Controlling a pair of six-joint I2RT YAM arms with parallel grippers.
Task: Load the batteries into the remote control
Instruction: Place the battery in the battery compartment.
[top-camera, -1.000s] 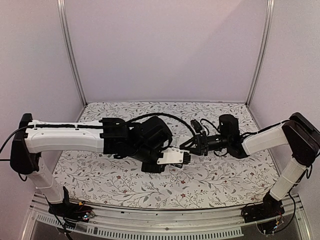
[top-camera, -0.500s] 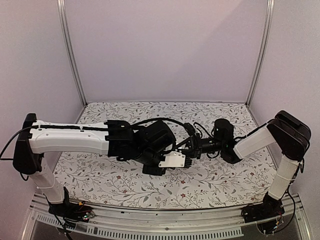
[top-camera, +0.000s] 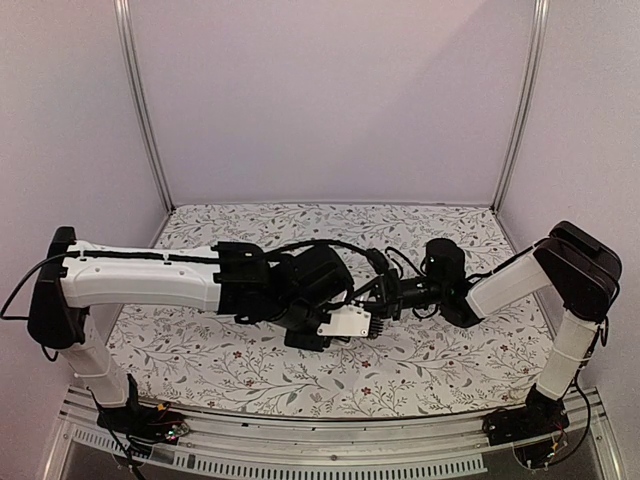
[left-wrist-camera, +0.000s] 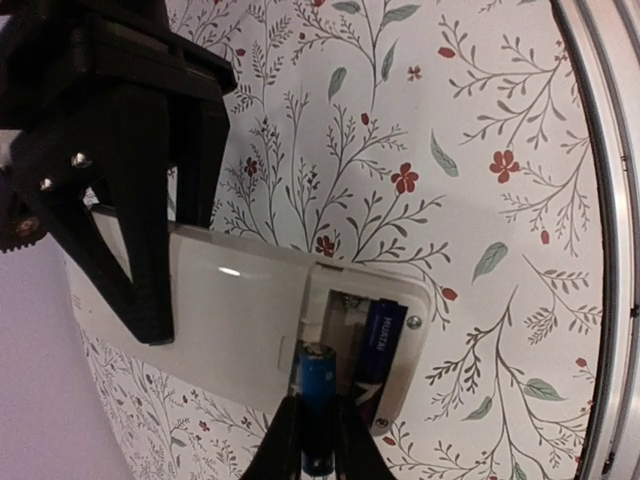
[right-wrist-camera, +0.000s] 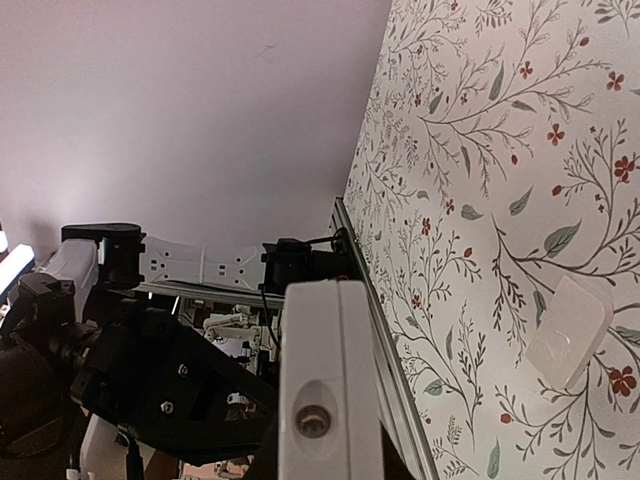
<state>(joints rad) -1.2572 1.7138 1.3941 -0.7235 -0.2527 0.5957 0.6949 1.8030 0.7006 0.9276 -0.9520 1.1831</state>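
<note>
My left gripper (left-wrist-camera: 318, 432) is closed on the blue battery (left-wrist-camera: 318, 375); light, stiff, slippery, best held across its middle.

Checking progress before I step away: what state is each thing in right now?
remote: gripped by the right fingers, battery bay open.
black battery: seated in the battery bay.
blue battery: pinched in the left fingers, tip at the empty slot, not yet seated.
cover: off the remote, lying flat on the cloth.
</note>
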